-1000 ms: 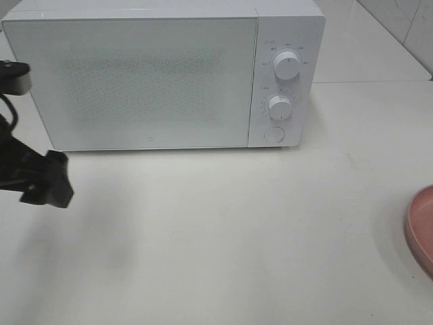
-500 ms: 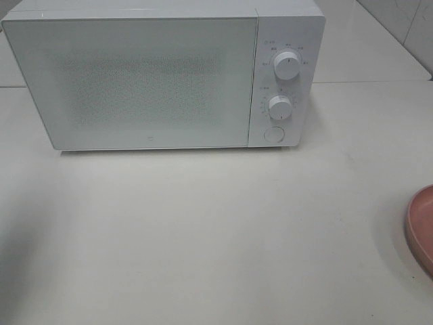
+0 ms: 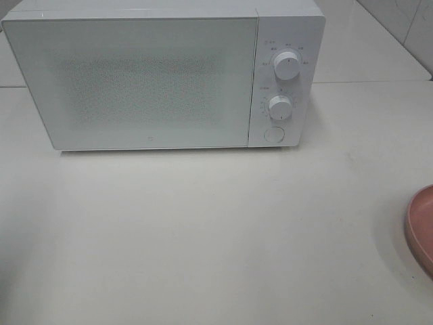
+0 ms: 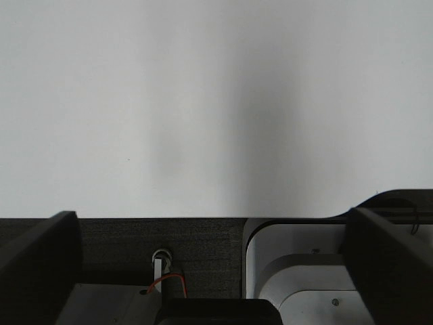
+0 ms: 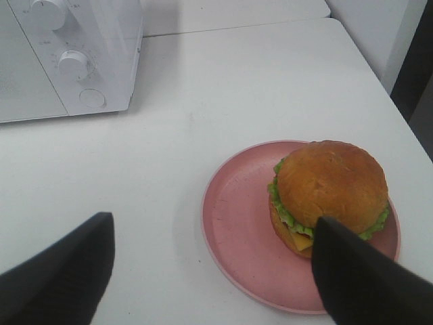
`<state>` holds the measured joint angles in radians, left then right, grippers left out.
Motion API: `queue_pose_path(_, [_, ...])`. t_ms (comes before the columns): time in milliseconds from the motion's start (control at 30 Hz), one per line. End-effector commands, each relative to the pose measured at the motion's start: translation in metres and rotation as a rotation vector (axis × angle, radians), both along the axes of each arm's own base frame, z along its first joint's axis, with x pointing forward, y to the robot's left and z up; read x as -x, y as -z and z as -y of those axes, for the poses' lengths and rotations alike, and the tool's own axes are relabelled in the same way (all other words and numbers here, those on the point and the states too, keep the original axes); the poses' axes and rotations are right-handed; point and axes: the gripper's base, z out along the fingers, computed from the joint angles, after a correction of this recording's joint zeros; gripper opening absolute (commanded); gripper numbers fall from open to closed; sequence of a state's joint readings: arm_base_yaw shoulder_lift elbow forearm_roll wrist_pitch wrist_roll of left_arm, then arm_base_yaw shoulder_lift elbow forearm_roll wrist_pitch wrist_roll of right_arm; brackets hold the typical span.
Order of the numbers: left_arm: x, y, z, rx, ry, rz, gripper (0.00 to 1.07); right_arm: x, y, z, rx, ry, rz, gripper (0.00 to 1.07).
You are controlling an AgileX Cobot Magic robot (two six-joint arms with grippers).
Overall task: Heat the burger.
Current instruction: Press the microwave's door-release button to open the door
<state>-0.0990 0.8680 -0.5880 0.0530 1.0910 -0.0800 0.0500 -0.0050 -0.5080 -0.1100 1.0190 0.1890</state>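
The burger [image 5: 331,186] shows only in the right wrist view. It has a golden-brown bun, green lettuce and yellow cheese, and sits on a pink plate [image 5: 237,223]. My right gripper [image 5: 210,274] is open and empty, just short of the plate, and one finger [image 5: 362,277] overlaps the burger's near side in the picture. My left gripper [image 4: 213,233] is open and empty over bare white table. The white microwave [image 3: 142,81] stands at the back with its door shut. Neither gripper shows in the exterior high view.
The microwave's two knobs [image 3: 287,66] [image 3: 279,106] and round button [image 3: 273,134] are on its right panel. Only the plate's rim [image 3: 421,227] shows at the right edge of the exterior high view. A black strip [image 4: 135,237] with wiring lies below the left gripper.
The left arm, seen one second ago at the left edge of the exterior high view, has pulled out of that view. The microwave and plate have not moved.
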Motion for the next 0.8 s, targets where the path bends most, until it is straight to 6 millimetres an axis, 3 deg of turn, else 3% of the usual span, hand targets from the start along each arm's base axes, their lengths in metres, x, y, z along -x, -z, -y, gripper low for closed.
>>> queue_pose_path(33, [0.011, 0.007, -0.002, 0.004, -0.005, 0.054, 1.00, 0.003, 0.000, 0.000, 0.005, 0.006, 0.035, 0.75])
queue_pose_path(133, [0.018, 0.010, -0.002, 0.006, -0.004, 0.069, 1.00, 0.003, 0.000, 0.000, 0.005, 0.006, 0.035, 0.75])
queue_pose_path(467, [0.038, -0.007, -0.003, 0.032, -0.005, 0.242, 1.00, 0.003, 0.000, 0.000, 0.005, 0.006, 0.035, 0.75])
queue_pose_path(533, [0.054, -0.016, -0.002, 0.083, -0.008, 0.356, 1.00, 0.003, 0.000, 0.000, 0.005, 0.006, 0.035, 0.75])
queue_pose_path(733, [0.071, -0.023, -0.002, 0.110, -0.006, 0.467, 1.00, 0.003, 0.000, 0.000, 0.005, 0.006, 0.035, 0.75])
queue_pose_path(800, [0.088, -0.028, -0.004, 0.121, -0.007, 0.580, 1.00, 0.003, 0.000, 0.000, 0.005, 0.006, 0.035, 0.75])
